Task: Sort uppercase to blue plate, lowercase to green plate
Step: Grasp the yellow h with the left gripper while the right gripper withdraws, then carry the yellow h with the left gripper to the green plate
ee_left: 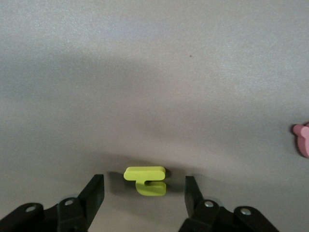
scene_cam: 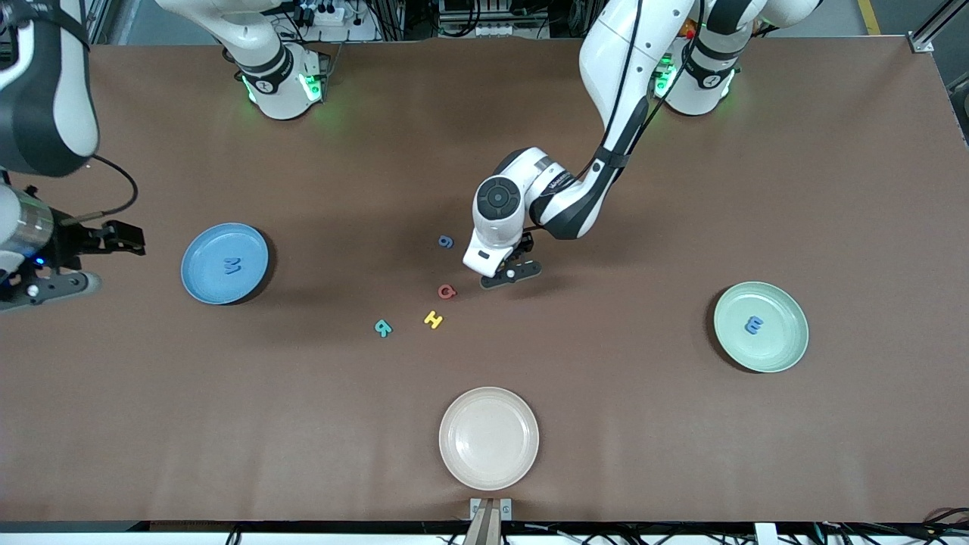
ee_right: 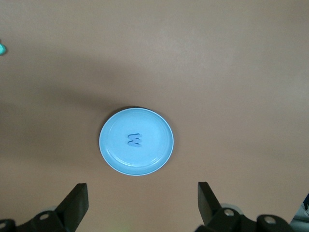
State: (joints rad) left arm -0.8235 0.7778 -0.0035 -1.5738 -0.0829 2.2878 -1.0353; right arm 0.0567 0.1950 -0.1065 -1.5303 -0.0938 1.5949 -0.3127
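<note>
My left gripper (scene_cam: 511,274) is low over the table middle, open. The small yellow hooked letter (ee_left: 145,173) lies on the table between its fingers (ee_left: 96,191), untouched. In the front view that letter is hidden under the hand. The red Q (scene_cam: 447,291), yellow H (scene_cam: 433,319), teal R (scene_cam: 384,328) and blue g (scene_cam: 446,241) lie close by. The blue M (scene_cam: 232,264) lies in the blue plate (scene_cam: 200,284). The blue e-like letter (scene_cam: 753,325) lies in the green plate (scene_cam: 783,356). My right gripper (scene_cam: 113,261) hangs high, open and empty, beside the blue plate (ee_right: 116,154). The small red w/m does not show in the front view.
A beige plate (scene_cam: 488,469) sits near the front edge. A red letter piece (ee_left: 303,137) shows at the edge of the left wrist view; I cannot tell which letter. The teal R just shows at the edge of the right wrist view (ee_right: 1,49).
</note>
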